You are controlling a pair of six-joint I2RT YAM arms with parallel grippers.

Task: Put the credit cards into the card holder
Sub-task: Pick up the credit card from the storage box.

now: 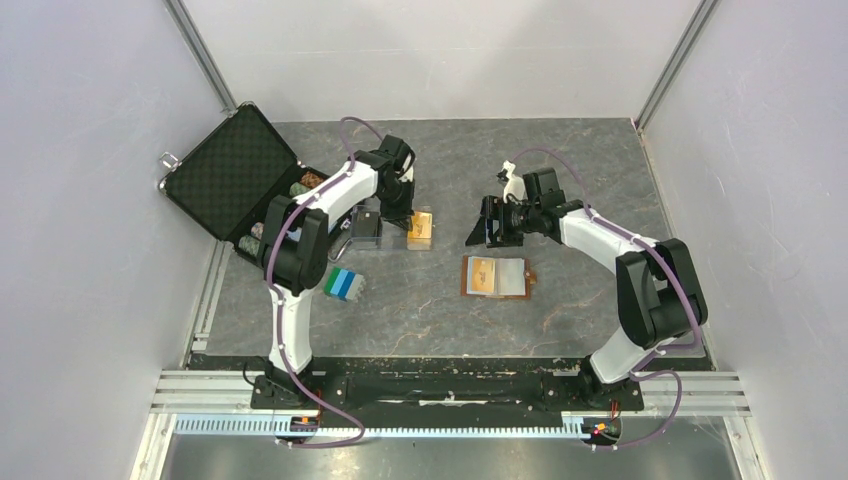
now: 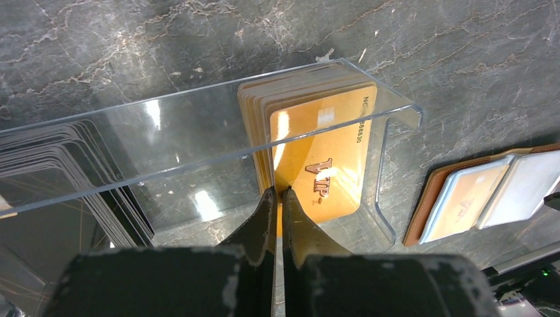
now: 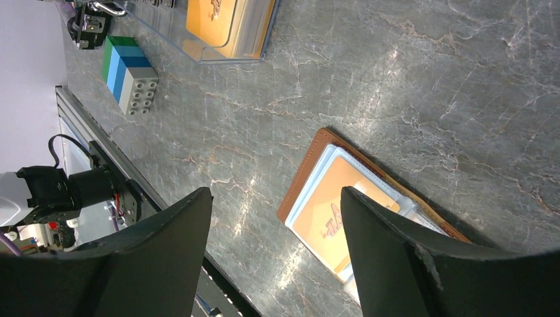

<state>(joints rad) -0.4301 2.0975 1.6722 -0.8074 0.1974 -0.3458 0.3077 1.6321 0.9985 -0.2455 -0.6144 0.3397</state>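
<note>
**Progress.** One orange card (image 3: pixel 328 212) is seated in a sleeve of the card holder (image 3: pixel 309 168), a flat tan-brown leather wallet lying open. Its neighbouring sleeve looks vacant. By judgement the task is at an early stage: one card is filed, a second is being picked, and two stacks are unfiled.

**Left gripper (image 2: pixel 277 195).** The jaws are drawn to a hairline gap and pinch the left edge of the front orange card (image 2: pixel 328 155). The card stands just ahead of the fingertips, inside a clear acrylic tray (image 2: pixel 198 125), and leans on the stack of orange cards (image 2: pixel 254 105). Left of the gripper, in the same tray, sits a fanned stack of dark grey-black cards (image 2: pixel 72 165). The card holder lies to its right, apart from the tray.

**Right gripper (image 3: pixel 276 198).** The jaws are spread wide and hold nothing. The card holder lies close beside it.

**Materials.** The cards are thin, glossy, rigid plastic with rounded corners; the gripped one carries embossed digits and a copper "VIP" mark. The tray is transparent and reflective. The holder's sleeves are pale blue and translucent, edged by matte leather. The table (image 2: pixel 462 59) is a grey, veined, stone-look surface.
</note>
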